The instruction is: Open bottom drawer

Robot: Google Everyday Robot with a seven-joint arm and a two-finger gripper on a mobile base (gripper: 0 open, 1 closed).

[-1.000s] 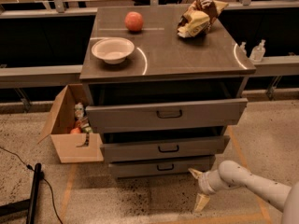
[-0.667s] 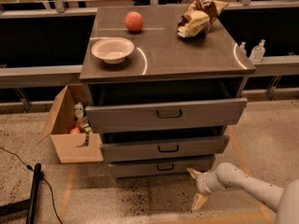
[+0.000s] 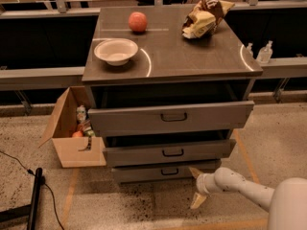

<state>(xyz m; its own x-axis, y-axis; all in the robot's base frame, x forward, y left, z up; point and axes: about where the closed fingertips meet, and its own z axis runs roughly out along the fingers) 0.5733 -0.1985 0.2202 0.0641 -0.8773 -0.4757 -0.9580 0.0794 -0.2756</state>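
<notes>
In front of the right end of the bottom drawer (image 3: pixel 139 173), my pincer (image 3: pixel 196 187) hangs spread wide, gripping nothing; the drawer's dark handle (image 3: pixel 169 171) sits left of it.

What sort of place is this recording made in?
Probably a test lab, not a home: a grey cabinet on a speckled floor with tape lines, a cardboard box of items beside it. The gripper hangs open, low, right of the bottom drawer.

Cream gripper (image 3: pixel 195 187) low right beside grey bottom drawer (image 3: pixel 144 173), speckled floor (image 3: pixel 120 207).
</notes>
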